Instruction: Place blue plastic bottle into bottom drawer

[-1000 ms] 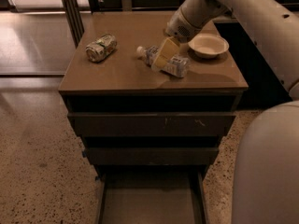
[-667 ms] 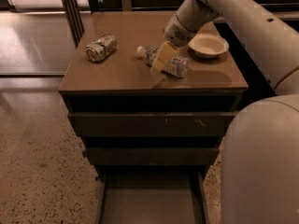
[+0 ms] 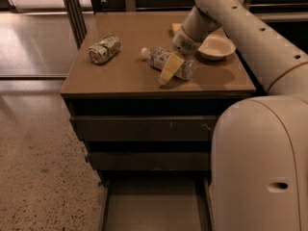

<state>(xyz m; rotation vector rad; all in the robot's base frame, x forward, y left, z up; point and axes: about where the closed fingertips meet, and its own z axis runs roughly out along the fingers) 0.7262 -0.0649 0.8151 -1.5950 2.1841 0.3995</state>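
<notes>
Filling the lower right of the camera view, the robot's pale body (image 3: 260, 167) is seen, and from it the arm (image 3: 250, 32) is stretched up and across to the far right part of the counter (image 3: 125, 78). The brown-grey cabinet (image 3: 77, 110) under that counter is shown from the front, with two plain flat drawer fronts (image 3: 144, 129) closed, one above the other. Below them the bottom drawer (image 3: 154, 211) is pulled out toward the camera, and its flat floor and thin side walls are exposed. On the counter, near the right rear corner, a shallow white bowl (image 3: 216, 47) is set upright. Just left of the bowl the blue plastic bottle (image 3: 156, 57) is laid on its side, with its white cap pointed left. Well apart from it, toward the left edge, a crushed green-and-white can (image 3: 104, 49) is also laid on its side. The tool (image 3: 168, 72) is lowered onto the bottle's right half, its yellowish tip at the bottle's near side; it is open wide.
</notes>
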